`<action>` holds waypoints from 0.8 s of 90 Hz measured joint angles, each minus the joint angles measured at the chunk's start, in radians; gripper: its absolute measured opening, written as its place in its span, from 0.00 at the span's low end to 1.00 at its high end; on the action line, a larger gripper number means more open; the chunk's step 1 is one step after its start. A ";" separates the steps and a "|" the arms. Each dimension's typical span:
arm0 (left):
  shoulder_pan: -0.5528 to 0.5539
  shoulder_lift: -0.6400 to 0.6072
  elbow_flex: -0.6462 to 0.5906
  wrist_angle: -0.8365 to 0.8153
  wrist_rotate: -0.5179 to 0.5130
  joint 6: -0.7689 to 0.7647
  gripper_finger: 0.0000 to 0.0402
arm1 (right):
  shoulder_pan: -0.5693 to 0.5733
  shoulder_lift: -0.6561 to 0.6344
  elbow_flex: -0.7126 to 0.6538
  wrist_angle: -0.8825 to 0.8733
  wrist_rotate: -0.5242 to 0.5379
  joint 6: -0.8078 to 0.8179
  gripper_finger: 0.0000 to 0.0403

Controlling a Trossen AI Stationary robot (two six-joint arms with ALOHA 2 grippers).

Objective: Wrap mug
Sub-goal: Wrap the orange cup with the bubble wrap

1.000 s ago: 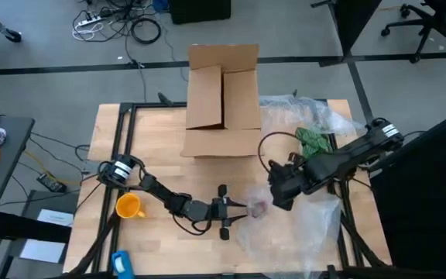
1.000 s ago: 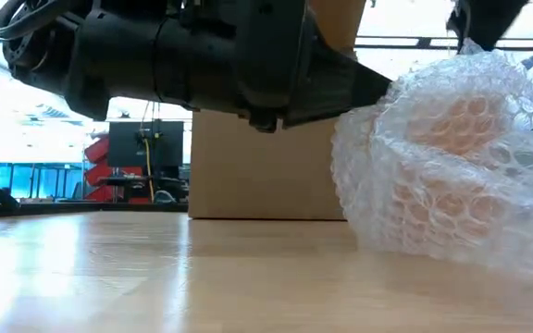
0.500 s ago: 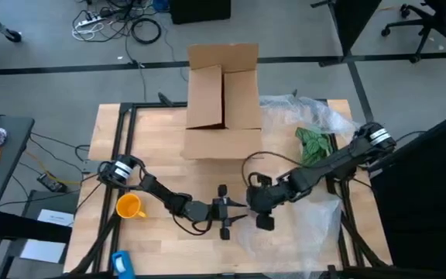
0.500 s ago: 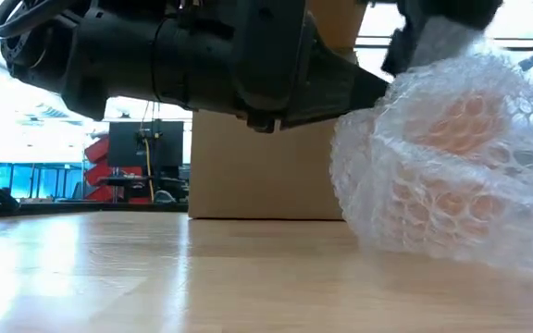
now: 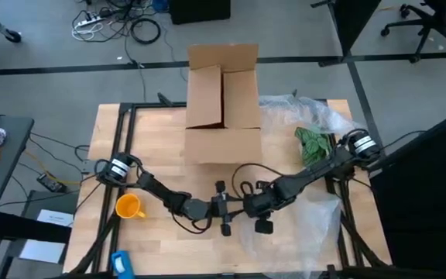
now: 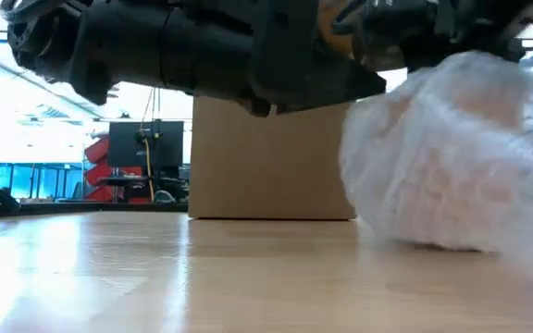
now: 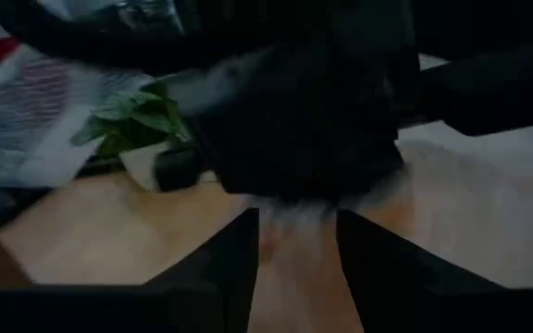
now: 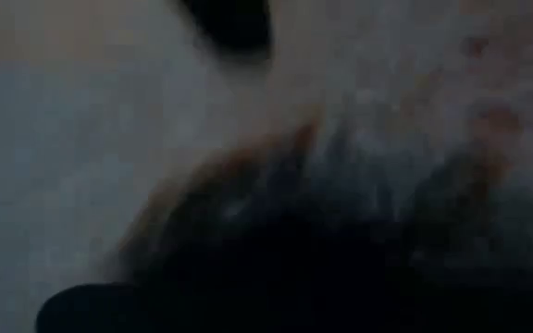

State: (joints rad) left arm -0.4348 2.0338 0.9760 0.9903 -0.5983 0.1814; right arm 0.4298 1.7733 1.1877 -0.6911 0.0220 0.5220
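Since a second ago your right gripper [image 5: 259, 203] had swung in from the right side of the tabletop toward the near-middle, landing right against the left gripper [image 5: 224, 209], which barely shifted. Both sat over the bubble wrap bundle [image 6: 456, 166] near the front edge; in the low view the bundle looked about as tall and puffy as before under the arms. Left fingers [image 7: 239, 268] stood apart with wrap between them, so released, not clamped. Right gripper's state: can't tell, its wrist view was just a dark blur. Note the mug [image 5: 129, 206] was already inside the wrap bundle; the yellow mug was another one, near the front-left corner of the tabletop, well apart from the wrap and from both grippers. Cardboard box [image 5: 223, 101] stood open at the back edge, a green leafy thing [image 5: 313, 142] lay on plastic at the right side. For this step, my read: you'd do better holding the wrap snug with one gripper pinning an edge, then folding the rest over the mug, rather than bunching it. Bunched wrap likely springs back. No brands, labels or readable writing anywhere.
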 joint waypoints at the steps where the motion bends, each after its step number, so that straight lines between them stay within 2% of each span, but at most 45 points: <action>1: -0.002 -0.005 0.000 -0.008 -0.007 0.004 0.33 | 0.001 0.000 0.005 -0.005 0.004 0.000 0.00; 15: -0.026 -0.056 0.001 -0.097 -0.091 0.053 0.33 | 0.011 -0.037 0.063 -0.053 0.026 -0.013 0.00; 34: -0.050 -0.064 0.001 -0.156 -0.180 0.077 0.33 | 0.014 -0.063 0.154 -0.128 0.035 -0.031 0.00; 48: -0.065 -0.065 0.001 -0.155 -0.215 0.077 0.33 | 0.020 -0.064 0.211 -0.199 0.107 -0.058 0.00; 61: -0.072 -0.074 0.001 -0.141 -0.216 0.073 0.33 | 0.019 -0.060 0.194 -0.192 0.143 -0.071 0.00; 72: -0.072 -0.075 0.001 -0.148 -0.213 0.053 0.33 | 0.013 -0.057 0.113 -0.108 0.131 -0.071 0.00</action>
State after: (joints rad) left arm -0.5072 1.9591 0.9768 0.8424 -0.8116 0.2343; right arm 0.4425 1.7164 1.3008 -0.7992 0.1534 0.4511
